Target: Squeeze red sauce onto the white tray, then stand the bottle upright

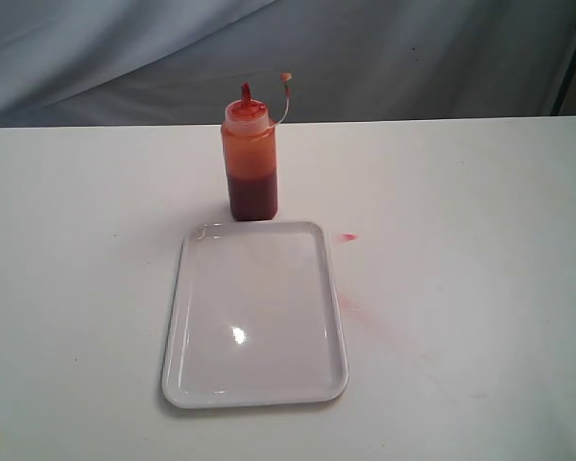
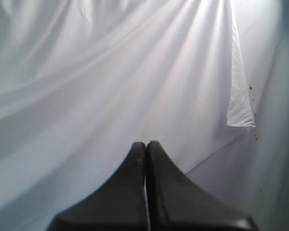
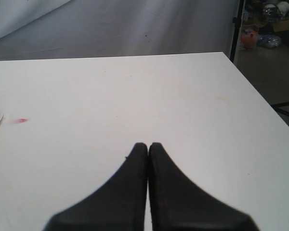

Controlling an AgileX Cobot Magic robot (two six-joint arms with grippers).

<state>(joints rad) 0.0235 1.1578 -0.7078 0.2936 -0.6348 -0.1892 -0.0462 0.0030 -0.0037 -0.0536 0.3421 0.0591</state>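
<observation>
A: State of the left end effector (image 2: 145, 144)?

B: Closed, fingers pressed together, gripping nothing. Facing only a folded white cloth (image 2: 111, 72).

A: And the right end effector (image 3: 148, 144)?

B: Closed also, holding nothing. Hanging above the white tabletop (image 3: 183, 96).

A: Where to find the translucent plastic squeeze bottle (image 1: 251, 163) with the pointed red nozzle (image 1: 246, 94)?

B: Well apart from both end effectors, upright on the tabletop. Small tethered cap (image 1: 285, 76) off, hanging beside the nozzle. Dark red sauce (image 1: 253, 197) inside, in the lower part.

A: And the flat glossy white rectangular tray (image 1: 254, 317)?

B: Just beside the bottle. Ahead of the right end effector and off toward the left arm's side, only one corner seen by the right wrist camera. Close to that corner, a small red spot (image 3: 20, 121). Along the tray's rim on that same side, a faint pink smear (image 1: 365, 312).
</observation>
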